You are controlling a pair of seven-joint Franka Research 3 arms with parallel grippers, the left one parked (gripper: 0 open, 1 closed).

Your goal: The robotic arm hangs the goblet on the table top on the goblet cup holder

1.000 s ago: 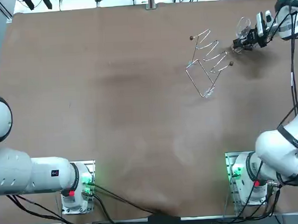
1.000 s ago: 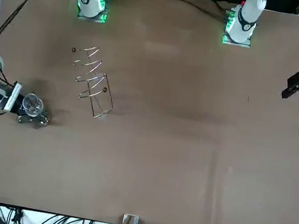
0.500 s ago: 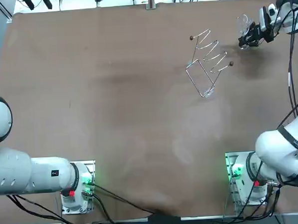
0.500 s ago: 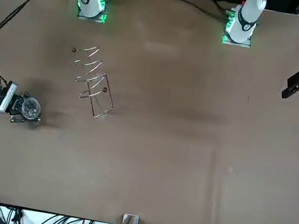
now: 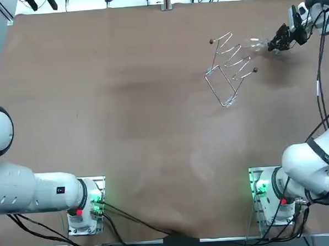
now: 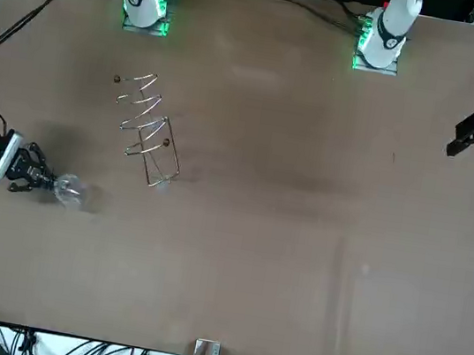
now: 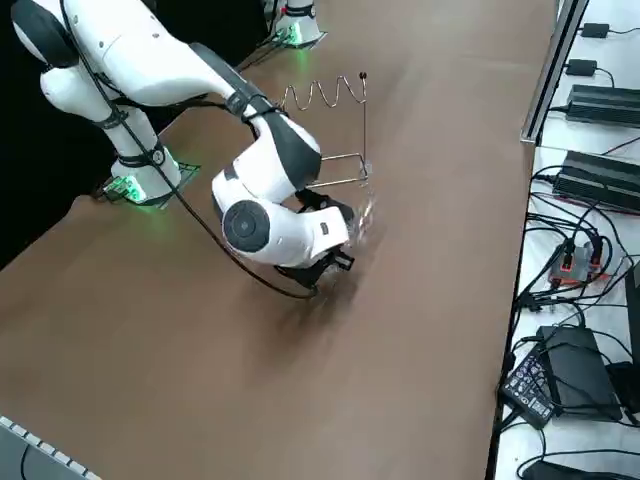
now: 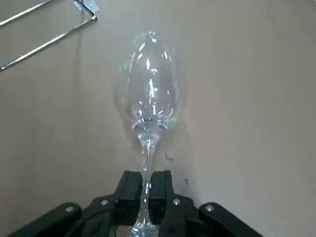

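Note:
My right gripper [image 8: 145,197] is shut on the stem of a clear glass goblet [image 8: 148,101]. The goblet lies level above the table, its bowl pointing away from the fingers. In the top view the gripper [image 5: 276,44] is at the far right of the table and the goblet's bowl [image 5: 255,43] points left toward the wire cup holder [image 5: 229,70]. The front view shows the gripper [image 6: 41,178] and goblet [image 6: 69,192] at the left, nearer the camera than the holder [image 6: 148,128]. The side view shows the goblet [image 7: 360,222] just past the holder's base [image 7: 335,170].
The holder's zigzag top rail [image 5: 233,56] ends in two dark knobs. Its rectangular wire foot [image 8: 49,24] shows close to the goblet's rim in the wrist view. Cables and power boxes [image 7: 590,190] lie beyond the table's right edge.
The gripper has lifted the goblet off the table and turned it from upright to lying level, bowl now pointing toward the holder. The holder has not moved.

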